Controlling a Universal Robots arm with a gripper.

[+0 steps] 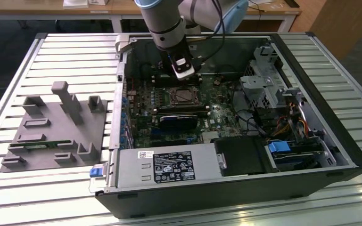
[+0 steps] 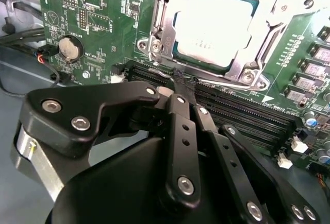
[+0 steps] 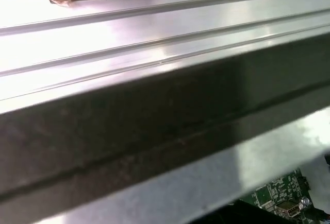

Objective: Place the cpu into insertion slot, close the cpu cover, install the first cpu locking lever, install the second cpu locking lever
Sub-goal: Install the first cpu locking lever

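Note:
In the second wrist view the cpu [image 2: 214, 20] lies with its silvery top up in the insertion slot on the green board. The cpu cover [image 2: 270, 26], a silver frame, lies flat around it. A thin metal lever [image 2: 158, 15] runs along one side of the frame. My gripper [image 2: 179, 87] hovers beside the socket, over the black memory slots [image 2: 232, 113]; its black fingers [image 2: 181, 131] meet at the tips with nothing between them. In the exterior view the gripper [image 1: 185, 75] hangs just behind the insertion slot [image 1: 182, 96] inside the open computer case.
The case [image 1: 231, 188] lies open on a slatted metal table [image 1: 55, 52]. A grey plastic fixture [image 1: 55, 127] sits at the exterior view's left. Inside are a power supply [image 1: 168, 167], drive cages [image 1: 269, 84] and cables. The first wrist view looks along the case wall [image 3: 154, 116].

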